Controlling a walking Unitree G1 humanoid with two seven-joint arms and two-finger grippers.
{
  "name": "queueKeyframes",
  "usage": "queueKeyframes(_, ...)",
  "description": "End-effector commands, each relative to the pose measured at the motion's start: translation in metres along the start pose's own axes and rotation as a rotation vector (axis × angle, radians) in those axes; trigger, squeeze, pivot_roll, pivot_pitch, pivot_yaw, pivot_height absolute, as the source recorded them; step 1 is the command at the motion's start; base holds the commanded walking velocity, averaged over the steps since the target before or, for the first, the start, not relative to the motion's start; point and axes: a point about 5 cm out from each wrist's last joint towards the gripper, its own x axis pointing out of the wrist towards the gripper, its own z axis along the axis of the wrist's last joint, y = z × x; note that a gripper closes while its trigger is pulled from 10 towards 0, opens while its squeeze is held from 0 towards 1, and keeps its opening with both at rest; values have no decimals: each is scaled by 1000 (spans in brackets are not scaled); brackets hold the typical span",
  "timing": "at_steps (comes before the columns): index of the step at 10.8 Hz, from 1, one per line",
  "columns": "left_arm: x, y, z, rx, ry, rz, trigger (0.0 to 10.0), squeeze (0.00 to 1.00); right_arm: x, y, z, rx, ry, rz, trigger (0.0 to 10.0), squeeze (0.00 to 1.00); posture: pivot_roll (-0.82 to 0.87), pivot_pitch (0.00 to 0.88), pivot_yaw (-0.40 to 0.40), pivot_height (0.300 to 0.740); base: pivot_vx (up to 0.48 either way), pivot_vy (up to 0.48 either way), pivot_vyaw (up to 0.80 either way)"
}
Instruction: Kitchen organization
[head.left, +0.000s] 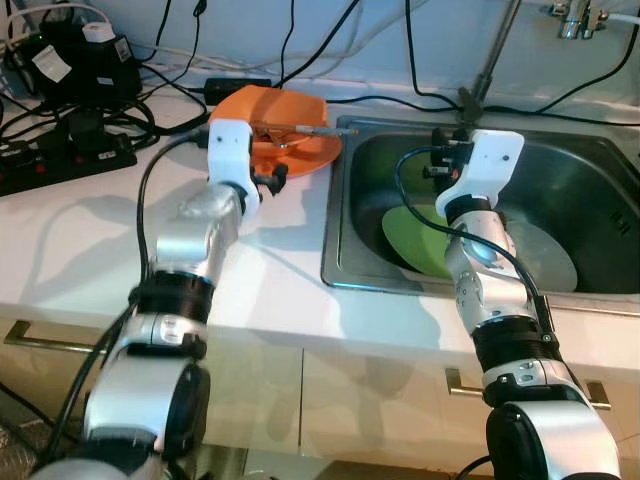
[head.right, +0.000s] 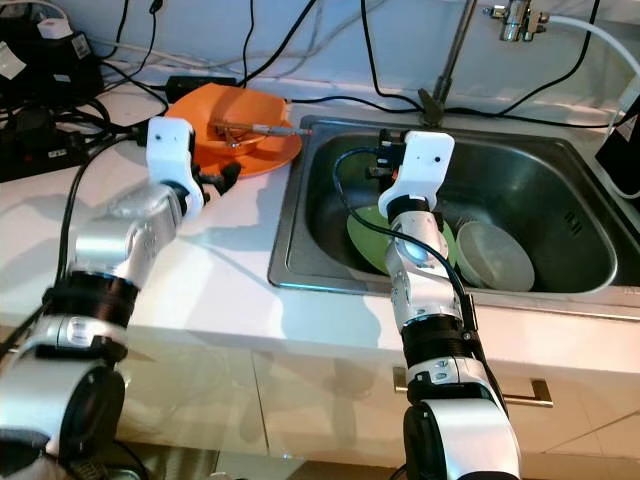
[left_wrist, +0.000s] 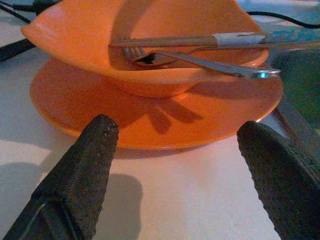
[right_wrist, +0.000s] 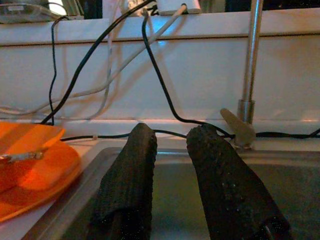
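Spreading my left claw (left_wrist: 175, 165) wide, I am lining it up low with the orange plate (left_wrist: 150, 115) on the worktop (head.left: 270, 290), under its bowl (left_wrist: 145, 45); my right claw (right_wrist: 177, 175), nearly closed and empty, is waiting above the sink (head.right: 560, 180).

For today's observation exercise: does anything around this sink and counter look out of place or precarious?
Yes. The orange bowl sits tilted on the orange plate beside the sink, with a fork and a chopstick balanced across its rim. Power strips and loose cables lie close to the sink.
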Motion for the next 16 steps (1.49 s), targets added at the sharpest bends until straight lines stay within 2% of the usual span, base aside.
queueKeyframes(1, 3, 0, 3, -16, -4, -7, 10000, 0, 0, -1, 2, 7, -11, -7, 10000, 0, 130, 41, -4, 740, 0, 0, 0)
queueKeyframes(6, 12, 5, 19, 26, -13, 6, 10000, 0, -5, 1, 0, 10, -9, 2, 10000, 0, 117, 52, 4, 740, 0, 0, 0)
queueKeyframes(10, 16, 14, 28, 57, 4, 28, 10000, 0, -18, 3, 3, 19, -14, 1, 10000, 0, 93, 141, 15, 740, 0, 0, 0)
queueKeyframes(16, 17, 15, 34, 66, 19, 28, 10000, 0, -42, 6, 3, 39, 24, -21, 10000, 0, 82, 229, 45, 740, 0, 0, 0)
